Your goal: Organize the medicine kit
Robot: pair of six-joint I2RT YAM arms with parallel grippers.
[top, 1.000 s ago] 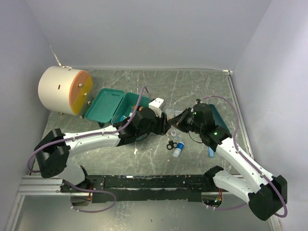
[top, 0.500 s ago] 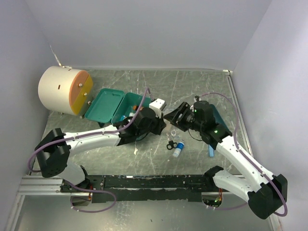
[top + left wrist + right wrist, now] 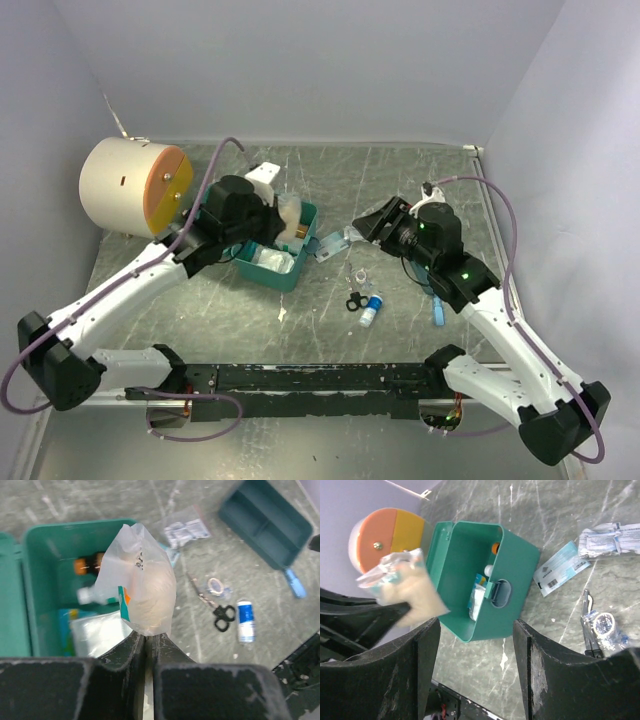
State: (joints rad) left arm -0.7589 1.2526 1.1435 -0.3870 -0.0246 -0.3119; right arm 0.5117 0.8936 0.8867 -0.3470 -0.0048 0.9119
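Observation:
The medicine kit [image 3: 272, 268] is a teal box standing open left of the middle, with an orange-capped bottle [image 3: 84, 565] and clear packets [image 3: 95, 632] inside. My left gripper [image 3: 272, 212] hangs above it, shut on the edge of a clear bag [image 3: 142, 590] with a cream-coloured filling. The bag [image 3: 290, 214] hangs over the kit's far right corner. In the left wrist view the gripper [image 3: 148, 638] pinches the bag's lower edge. My right gripper [image 3: 375, 222] stands open to the right of the kit, nothing between its fingers. Its wrist view looks past the gripper [image 3: 475, 625] onto the kit [image 3: 520, 560] and the bag [image 3: 405, 587].
A barcode packet [image 3: 330, 245], a clear packet [image 3: 185, 527], a tape roll [image 3: 216, 586], scissors [image 3: 355, 300] and a blue-white bottle [image 3: 370, 310] lie right of the kit. A dark teal divided tray [image 3: 267, 522] and a blue item [image 3: 438, 314] lie further right. A cream cylinder [image 3: 130, 187] stands far left.
The two grippers met over the middle; the left one shut on the bag and the right one opened. The left arm then carried the bag back and left, over the kit.

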